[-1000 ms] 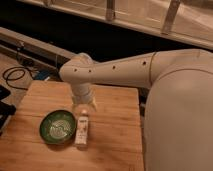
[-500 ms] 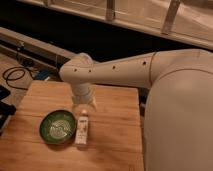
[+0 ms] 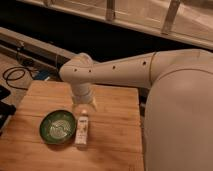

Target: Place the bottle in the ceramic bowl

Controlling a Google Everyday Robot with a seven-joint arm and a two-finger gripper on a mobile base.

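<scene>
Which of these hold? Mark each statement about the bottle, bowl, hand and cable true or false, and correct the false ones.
1. The bottle lies inside the ceramic bowl. False: it lies on the wooden table, just beside the bowl on the side toward the robot's body.
2. The ceramic bowl is dark green with a pale pattern in its centre. True.
3. The hand is close to the bottle's capped end, at the end of the arm that reaches over the table. True.
4. The black cable is coiled on the table next to the bowl. False: it lies on the floor beyond the table's edge.
</scene>
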